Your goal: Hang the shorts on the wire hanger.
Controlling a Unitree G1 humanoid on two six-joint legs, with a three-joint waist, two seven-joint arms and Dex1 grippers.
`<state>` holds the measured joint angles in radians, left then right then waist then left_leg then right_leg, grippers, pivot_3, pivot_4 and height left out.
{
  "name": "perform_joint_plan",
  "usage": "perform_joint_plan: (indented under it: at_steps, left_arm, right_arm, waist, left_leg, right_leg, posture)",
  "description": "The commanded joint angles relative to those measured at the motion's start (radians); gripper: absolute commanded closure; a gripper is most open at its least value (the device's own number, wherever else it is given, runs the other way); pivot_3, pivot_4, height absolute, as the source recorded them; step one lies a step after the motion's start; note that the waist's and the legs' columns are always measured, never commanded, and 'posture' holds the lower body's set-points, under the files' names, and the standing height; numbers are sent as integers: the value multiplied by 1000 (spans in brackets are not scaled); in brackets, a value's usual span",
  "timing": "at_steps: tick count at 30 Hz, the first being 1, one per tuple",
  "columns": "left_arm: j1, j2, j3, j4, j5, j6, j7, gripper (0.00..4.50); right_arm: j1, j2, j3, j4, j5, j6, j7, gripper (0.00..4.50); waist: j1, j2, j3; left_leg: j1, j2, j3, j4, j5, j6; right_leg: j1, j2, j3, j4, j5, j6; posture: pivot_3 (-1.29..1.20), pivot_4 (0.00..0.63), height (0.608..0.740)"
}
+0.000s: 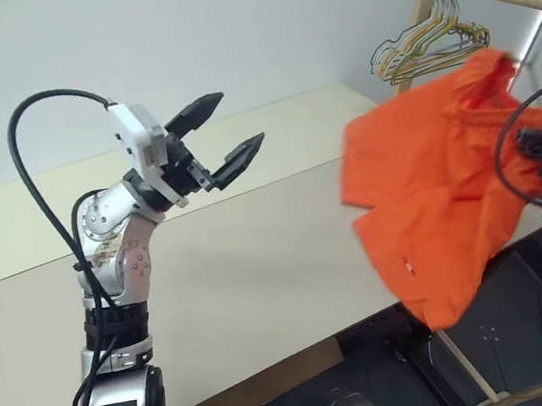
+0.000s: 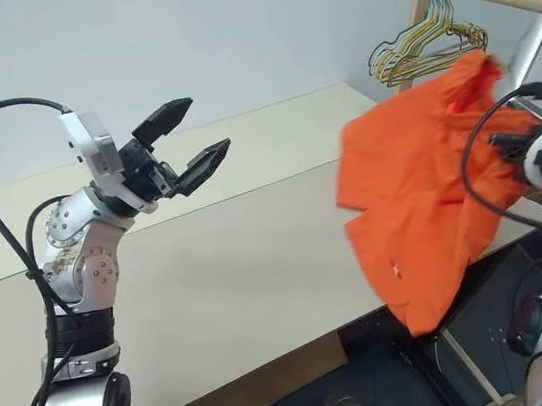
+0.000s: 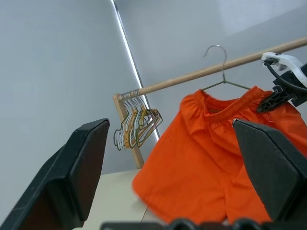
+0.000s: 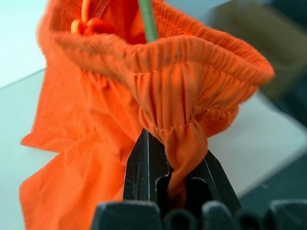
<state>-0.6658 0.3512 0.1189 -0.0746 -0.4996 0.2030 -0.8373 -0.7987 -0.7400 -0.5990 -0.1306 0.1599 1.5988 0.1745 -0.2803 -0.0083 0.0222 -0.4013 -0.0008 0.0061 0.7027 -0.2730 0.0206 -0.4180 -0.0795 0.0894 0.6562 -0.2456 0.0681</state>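
No readable brand, label or writing anywhere you can see. The shorts [image 1: 441, 189] are bright orange soft fabric, crumpled, with a gathered, ribbed elastic waistband and an orange drawcord loop showing inside the opening. They hang in the air at the tabletop's right end, legs drooping above tabletop level.

Your right tool [image 4: 168, 179] is clamped on the shorts: both black fingers pinched together on a bunched fold of the waistband, cloth squeezed between them. A thin green-grey wire passes down into the waistband opening in the right wrist view.

From the left wrist view, the wire hanger [image 3: 221, 72] is thin metal, triangular with a curved hook; the hook is free in front of the wooden rod [image 3: 201, 72] and its shoulders run into the waistband. Whether the shorts fully sit on it, cannot tell.

Your left tool [image 1: 225, 129] is wide apart and empty, raised above the tabletop, pointed toward the shorts, well apart from them. Fingers are black, wedge-shaped, tapering to points.

The tabletop [image 1: 260, 265] is pale beige, smooth, matte, with a seam line across it. A bunch of yellow and green wire hangers [image 1: 430, 39] hangs at the far end of the rod, beside its wooden upright.
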Motion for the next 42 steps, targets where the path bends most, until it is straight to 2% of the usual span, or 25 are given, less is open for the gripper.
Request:
perform_joint_plan:
  at_steps: [1,4,6,12,16,33,42]
  left_arm:
    - [-3,-11,-7,-68,-27,13,29,38]
    - [1,-23,-17,-83,-26,18,51,38]
    - [3,-35,-23,-99,-37,31,64,38]
    - [27,-36,-49,-130,-33,34,62,38]
    - [54,-16,-54,-153,-50,50,35,38]
    - [95,4,-93,-161,-32,20,-1,38]
    - [95,6,-98,-161,-35,3,-17,38]
  right_arm:
    - [-71,22,-68,36,-71,-79,-103,4500]
    - [-116,49,-112,107,-112,-157,-185,4500]
    - [-154,68,-148,172,-131,-228,-245,4500]
    - [-231,63,-172,387,-111,-400,-302,4500]
    - [-266,26,-142,527,-107,-493,-305,4500]
    - [-430,-127,-179,1086,37,-740,-366,4500]
    - [-448,-149,-131,1212,77,-781,-403,4500]
  waist:
    - [-14,0,0]
    - [-42,2,-1]
    - [-52,2,-1]
    - [-85,2,-1]
    - [-96,2,-1]
    - [-96,3,1]
    - [-96,3,1]
  left_leg:
    - [1,0,0,0,0,0]
    - [4,-1,0,-1,0,0]
    - [12,-1,0,-5,0,0]
    - [27,-1,1,-9,-2,4]
    - [28,-1,2,-10,-3,4]
    - [29,-2,8,-11,-5,7]
    - [30,-2,10,-14,-5,8]
  right_leg:
    - [1,0,0,-1,0,0]
    - [5,0,1,-3,-1,1]
    - [14,0,1,-10,-1,1]
    - [31,1,1,-19,-2,4]
    - [32,1,2,-20,-2,4]
    - [35,1,6,-28,-1,8]
    - [38,1,8,-32,-1,8]
  posture:
    - [-338,0,740]
    - [-334,0,740]
    - [-329,0,740]
    - [-315,0,740]
    - [-306,0,740]
    - [-310,0,740]
    - [-298,0,740]
